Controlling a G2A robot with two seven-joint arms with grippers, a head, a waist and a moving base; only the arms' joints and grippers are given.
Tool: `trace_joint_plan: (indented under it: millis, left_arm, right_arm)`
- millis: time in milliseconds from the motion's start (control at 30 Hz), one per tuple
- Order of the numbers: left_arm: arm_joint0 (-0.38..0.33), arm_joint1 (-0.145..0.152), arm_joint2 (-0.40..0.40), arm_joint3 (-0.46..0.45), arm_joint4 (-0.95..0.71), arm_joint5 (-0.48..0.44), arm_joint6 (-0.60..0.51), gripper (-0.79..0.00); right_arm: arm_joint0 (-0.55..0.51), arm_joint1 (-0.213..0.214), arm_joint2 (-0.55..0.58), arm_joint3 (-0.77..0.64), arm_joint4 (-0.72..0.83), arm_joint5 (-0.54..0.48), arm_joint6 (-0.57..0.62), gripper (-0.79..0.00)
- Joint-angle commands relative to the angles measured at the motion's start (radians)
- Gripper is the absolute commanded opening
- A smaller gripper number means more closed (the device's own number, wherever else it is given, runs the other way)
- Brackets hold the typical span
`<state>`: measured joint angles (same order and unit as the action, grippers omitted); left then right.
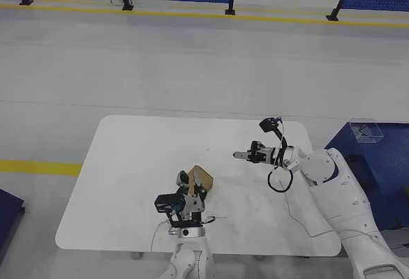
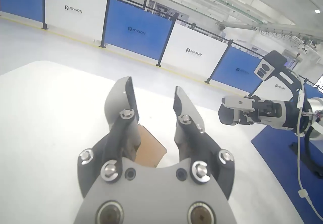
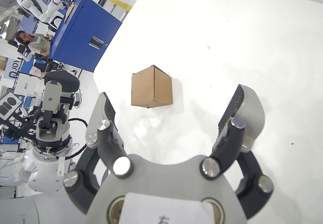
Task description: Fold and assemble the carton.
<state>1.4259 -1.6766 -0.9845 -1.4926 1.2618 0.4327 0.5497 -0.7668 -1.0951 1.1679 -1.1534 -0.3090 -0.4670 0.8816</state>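
Left end effector [image 2: 153, 86]: fingers spread, nothing pinched, held above the carton.
Right end effector [image 3: 172, 92]: fingers spread wide, empty, well apart from the carton and facing it.
Carton [image 3: 151, 87]: one, brown, box-shaped, resting on the desk below the left end effector.
Desk [image 1: 135, 174]: one, white, with rounded corners.
Count: two end effectors, one carton, one desk.

table [image 1: 135, 174]: white, rounded corners | cabinet [image 3: 83, 33]: blue, beside table | fence panels [image 2: 137, 29]: blue and white, beyond table
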Motion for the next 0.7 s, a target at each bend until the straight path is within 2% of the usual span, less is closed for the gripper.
trace_joint_plan:
  millis: [0,133,267,400,500,667]
  left_arm:
    - [0.0,0.0,0.0,0.0,0.002,0.0,0.0,-0.785]
    - [-0.001,0.001,0.001,0.006,0.01,-0.001,-0.007,-0.785]
    - [-0.086,0.003,0.01,0.069,0.129,0.015,-0.212,-0.785]
    - [-0.162,0.002,0.031,0.119,0.262,0.029,-0.362,-0.785]
    - [-0.215,-0.002,0.04,0.147,0.309,0.021,-0.517,-0.785]
    - [-0.245,-0.003,0.019,0.156,0.294,-0.016,-0.644,-0.785]
  right_arm:
    - [0.0,0.0,0.0,0.0,0.0,0.0,0.0,0.0]
    - [0.0,0.0,0.0,0.0,0.0,0.0,0.0,0.0]
    - [0.0,0.0,0.0,0.0,0.0,0.0,0.0,0.0]
    - [0.0,0.0,0.0,0.0,0.0,0.0,0.0,0.0]
    - [0.0,0.0,0.0,0.0,0.0,0.0,0.0,0.0]
    - [0.0,0.0,0.0,0.0,0.0,0.0,0.0,0.0]
